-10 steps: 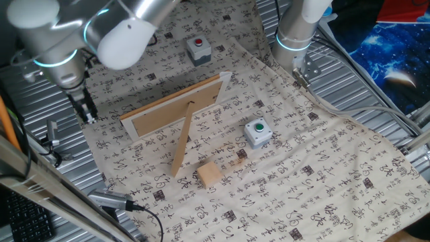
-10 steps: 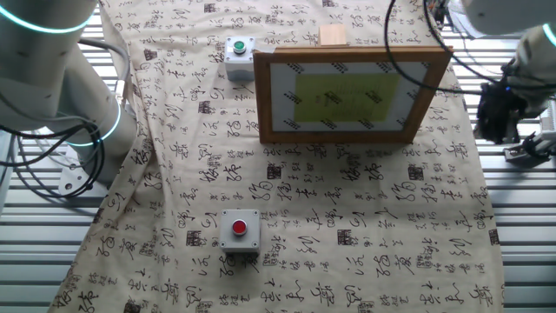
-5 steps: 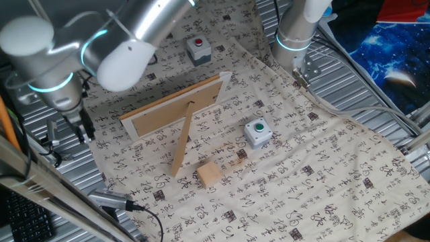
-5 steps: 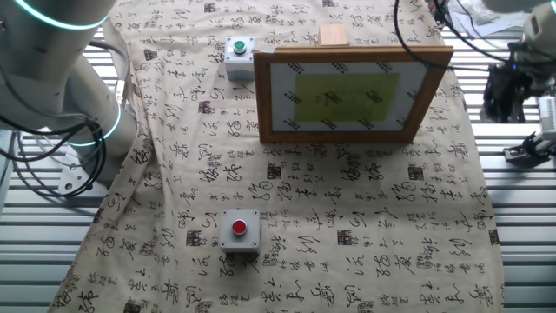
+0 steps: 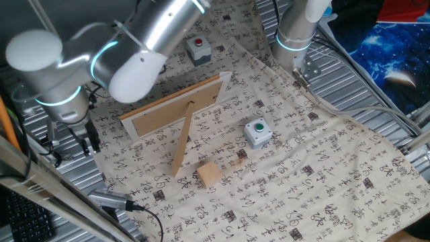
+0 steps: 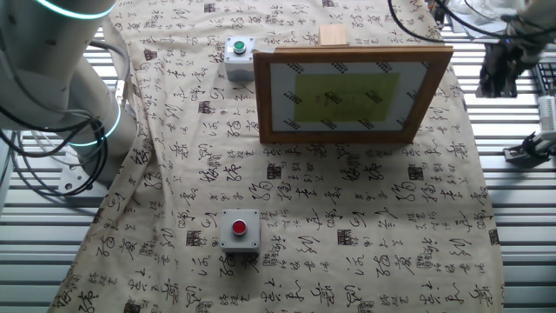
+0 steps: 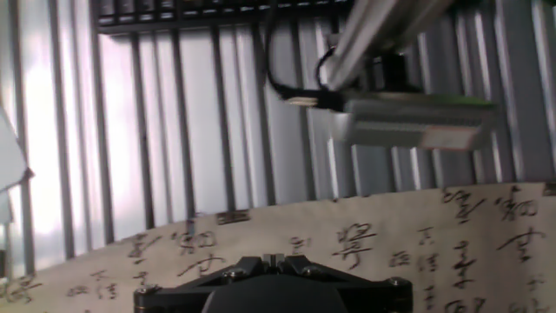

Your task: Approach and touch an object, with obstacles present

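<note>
Arm skirts the frame toward the cube

The gripper (image 5: 89,142), closed and empty, should round the picture frame (image 5: 176,106) and prop leg (image 5: 182,144), approaching the wooden cube (image 5: 209,175) from its open side.

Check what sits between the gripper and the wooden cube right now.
In one fixed view the gripper hangs off the cloth's edge; between it and the wooden cube lie printed cloth and the picture frame's prop leg.

Only Chinese calligraphy printed across the tablecloth (image 5: 322,161)
</note>
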Tool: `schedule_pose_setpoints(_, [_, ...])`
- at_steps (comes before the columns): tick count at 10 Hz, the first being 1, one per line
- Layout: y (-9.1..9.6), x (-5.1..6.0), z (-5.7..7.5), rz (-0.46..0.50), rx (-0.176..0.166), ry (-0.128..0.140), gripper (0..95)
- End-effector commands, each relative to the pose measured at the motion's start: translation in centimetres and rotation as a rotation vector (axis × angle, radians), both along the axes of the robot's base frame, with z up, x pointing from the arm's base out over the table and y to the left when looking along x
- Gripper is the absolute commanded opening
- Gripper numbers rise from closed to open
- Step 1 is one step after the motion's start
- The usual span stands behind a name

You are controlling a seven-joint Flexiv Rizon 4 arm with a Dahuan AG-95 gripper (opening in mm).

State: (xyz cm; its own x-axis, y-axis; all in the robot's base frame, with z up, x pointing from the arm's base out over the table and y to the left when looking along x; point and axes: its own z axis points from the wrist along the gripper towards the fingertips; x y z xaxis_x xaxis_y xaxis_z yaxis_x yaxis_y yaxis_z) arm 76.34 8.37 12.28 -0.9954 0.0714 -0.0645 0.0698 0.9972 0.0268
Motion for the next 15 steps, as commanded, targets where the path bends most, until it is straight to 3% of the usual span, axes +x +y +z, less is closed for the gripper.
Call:
schedule_pose_setpoints(1, [0.7,0.1,-0.3,-0.008,-0.001,-0.005,0.0])
schedule_pose_setpoints(3, [2.1,0.0,-0.6,-0.026,-0.002,-0.012,0.0])
schedule_pose_setpoints(10, [4.4,-0.7,-0.5,-0.032,0.001,-0.022,0.0])
schedule_pose_setpoints(15, [5.2,-1.0,-0.4,-0.019,0.013,-0.022,0.0])
